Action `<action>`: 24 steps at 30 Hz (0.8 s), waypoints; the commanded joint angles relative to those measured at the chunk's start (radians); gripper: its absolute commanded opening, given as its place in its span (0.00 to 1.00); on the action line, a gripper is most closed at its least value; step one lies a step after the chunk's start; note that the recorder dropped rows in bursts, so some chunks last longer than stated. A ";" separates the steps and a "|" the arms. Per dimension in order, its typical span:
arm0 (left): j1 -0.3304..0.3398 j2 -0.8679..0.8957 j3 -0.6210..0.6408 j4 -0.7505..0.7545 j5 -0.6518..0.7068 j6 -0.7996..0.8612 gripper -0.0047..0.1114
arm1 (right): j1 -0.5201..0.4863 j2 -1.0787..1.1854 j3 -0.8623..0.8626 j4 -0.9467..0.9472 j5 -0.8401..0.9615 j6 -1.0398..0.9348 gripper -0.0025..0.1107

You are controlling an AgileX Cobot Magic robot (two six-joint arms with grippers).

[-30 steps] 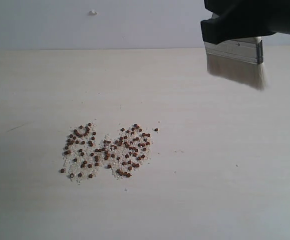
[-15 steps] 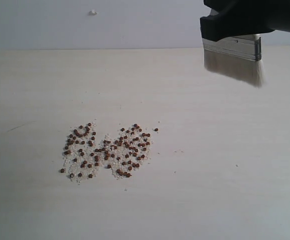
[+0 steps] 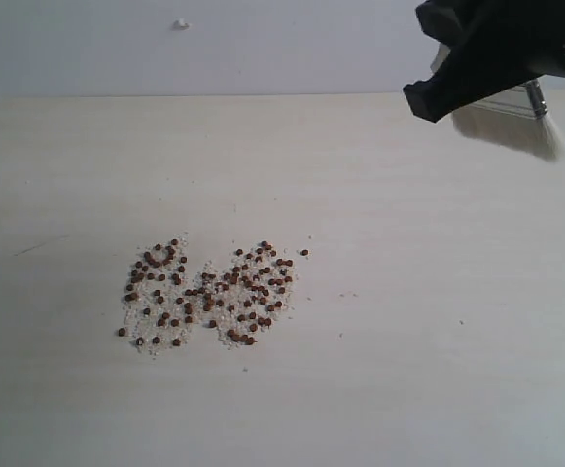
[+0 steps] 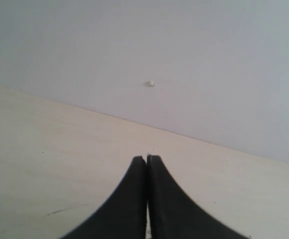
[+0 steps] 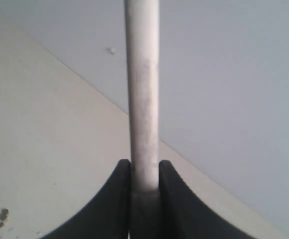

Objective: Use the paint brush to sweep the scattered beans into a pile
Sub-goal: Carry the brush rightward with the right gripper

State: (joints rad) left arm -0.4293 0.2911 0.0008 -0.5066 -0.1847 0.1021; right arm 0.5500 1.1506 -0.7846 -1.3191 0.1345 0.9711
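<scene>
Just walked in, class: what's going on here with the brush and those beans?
The right gripper grips the paint brush by its handle and holds it in the air, bristles clear of the table. In the exterior view it is above and to the right of the beans. The beans lie in a loose, spread patch rather than a heap. The left gripper is shut and empty.

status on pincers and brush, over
Left pincer shut, empty. Right pincer shut on paint brush, well clear of beans. Beans loosely spread, two clumps. Nothing in the way.
</scene>
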 commanded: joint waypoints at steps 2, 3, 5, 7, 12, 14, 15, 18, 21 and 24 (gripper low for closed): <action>0.001 -0.004 -0.001 0.006 0.000 -0.002 0.04 | -0.004 0.002 -0.002 0.125 0.039 -0.115 0.02; 0.001 -0.004 -0.001 0.006 0.000 -0.002 0.04 | -0.004 0.002 -0.002 0.224 -0.003 -0.255 0.02; 0.001 -0.004 -0.001 0.006 0.000 -0.002 0.04 | -0.004 0.002 -0.001 0.425 -0.082 -0.490 0.02; 0.001 -0.004 -0.001 0.006 0.000 -0.002 0.04 | -0.004 0.002 0.010 0.689 -0.134 -0.781 0.02; 0.001 -0.004 -0.001 0.006 0.000 -0.002 0.04 | -0.004 0.002 0.095 1.259 -0.234 -1.498 0.02; 0.001 -0.004 -0.001 0.006 0.000 -0.002 0.04 | -0.004 0.002 0.141 1.373 -0.318 -1.656 0.02; 0.001 -0.004 -0.001 0.006 0.000 -0.002 0.04 | -0.004 0.002 0.181 1.463 -0.402 -1.741 0.02; 0.001 -0.004 -0.001 0.006 0.000 -0.002 0.04 | -0.004 0.002 0.294 1.762 -0.762 -1.904 0.02; 0.001 -0.004 -0.001 0.006 0.000 -0.002 0.04 | -0.004 0.002 0.326 1.875 -0.863 -1.962 0.02; 0.001 -0.004 -0.001 0.006 0.000 -0.002 0.04 | -0.004 0.002 0.327 1.858 -0.861 -1.985 0.02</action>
State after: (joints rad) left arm -0.4293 0.2911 0.0008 -0.5066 -0.1847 0.1021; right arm 0.5500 1.1544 -0.4592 0.5502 -0.6886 -1.0020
